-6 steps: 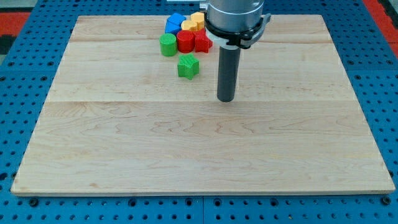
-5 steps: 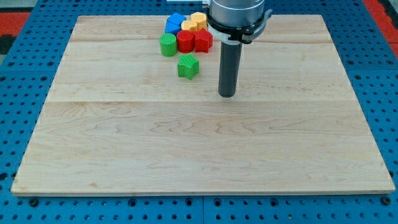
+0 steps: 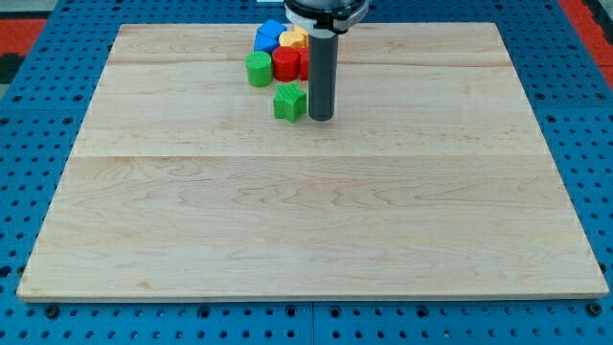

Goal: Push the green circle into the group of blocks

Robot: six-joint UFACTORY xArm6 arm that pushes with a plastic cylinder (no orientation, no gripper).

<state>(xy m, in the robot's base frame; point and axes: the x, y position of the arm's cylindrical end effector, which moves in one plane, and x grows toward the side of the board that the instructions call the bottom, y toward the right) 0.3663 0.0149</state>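
The green circle (image 3: 259, 70) is a round green block at the left end of a cluster near the view's top, touching a red block (image 3: 285, 64). The cluster also holds a blue block (image 3: 269, 36), a yellow block (image 3: 293, 38) and another red block partly hidden behind the rod. A second green block (image 3: 289, 102), star-like, lies just below the cluster, apart from it. My tip (image 3: 321, 118) rests on the board right beside this green star block, on its right side, and below and right of the green circle.
The wooden board (image 3: 306, 211) lies on a blue pegboard table (image 3: 29, 192). The arm's body hides part of the cluster at the view's top.
My tip has moved left and up toward the cluster, from well right of the green star block to right beside it. The blocks have not visibly moved.
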